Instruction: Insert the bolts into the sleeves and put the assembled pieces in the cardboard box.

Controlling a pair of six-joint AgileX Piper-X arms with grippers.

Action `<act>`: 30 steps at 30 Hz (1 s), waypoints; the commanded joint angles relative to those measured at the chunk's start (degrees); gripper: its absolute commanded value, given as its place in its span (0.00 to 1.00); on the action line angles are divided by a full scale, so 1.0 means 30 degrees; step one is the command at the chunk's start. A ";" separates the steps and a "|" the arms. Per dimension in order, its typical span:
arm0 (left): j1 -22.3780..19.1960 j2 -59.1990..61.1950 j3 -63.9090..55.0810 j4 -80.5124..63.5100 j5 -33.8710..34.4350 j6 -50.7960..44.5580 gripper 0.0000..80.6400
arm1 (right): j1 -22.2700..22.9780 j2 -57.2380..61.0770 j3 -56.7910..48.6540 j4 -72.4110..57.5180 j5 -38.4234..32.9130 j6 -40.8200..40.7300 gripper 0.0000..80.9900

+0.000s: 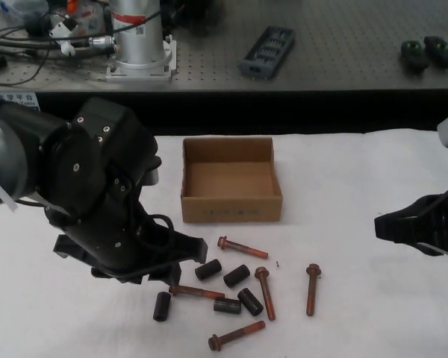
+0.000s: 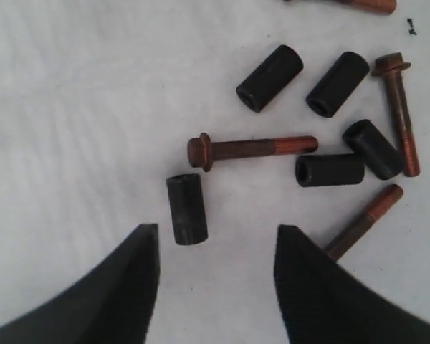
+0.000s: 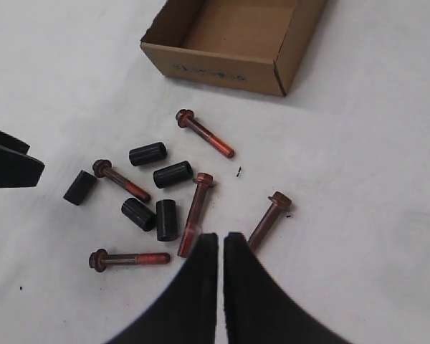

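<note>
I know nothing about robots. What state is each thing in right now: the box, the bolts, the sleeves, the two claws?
cardboard box: upright, open at the top, nothing inside.
bolts: five, lying loose on the white cloth, none in a sleeve.
sleeves: five, lying on their sides, unfilled.
left gripper: open, holding nothing.
right gripper: shut, holding nothing.
</note>
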 commanded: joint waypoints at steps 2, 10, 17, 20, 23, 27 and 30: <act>-0.0073 0.0211 -0.0199 0.0467 -0.0945 -0.0663 0.34 | 0.0047 0.0048 -0.0244 0.0155 -0.0176 -0.0136 0.04; -0.0404 0.0962 -0.0199 0.0656 -0.1817 0.0169 0.39 | 0.0047 0.0048 -0.0244 0.0142 -0.0142 -0.0136 0.04; -0.0810 0.2104 -0.0199 0.0575 -0.2116 0.0301 0.40 | 0.0047 0.0048 -0.0244 0.0142 -0.0142 -0.0136 0.04; -0.0832 0.2341 -0.0199 0.0220 -0.2223 0.0301 0.40 | 0.0047 0.0048 -0.0244 0.0201 -0.0142 -0.0136 0.04; -0.0832 0.2379 -0.0199 -0.0287 -0.2615 0.0301 0.40 | 0.0047 0.0048 -0.0244 0.0427 -0.0142 -0.0136 0.04; -0.0832 0.2647 -0.0199 -0.0381 -0.2657 0.0301 0.40 | 0.0047 0.0048 -0.0244 0.0587 -0.0142 -0.0136 0.04; -0.1056 0.2925 -0.0199 -0.0337 -0.2651 0.0301 0.40 | 0.0047 0.0048 -0.0244 0.0587 -0.0142 -0.0136 0.04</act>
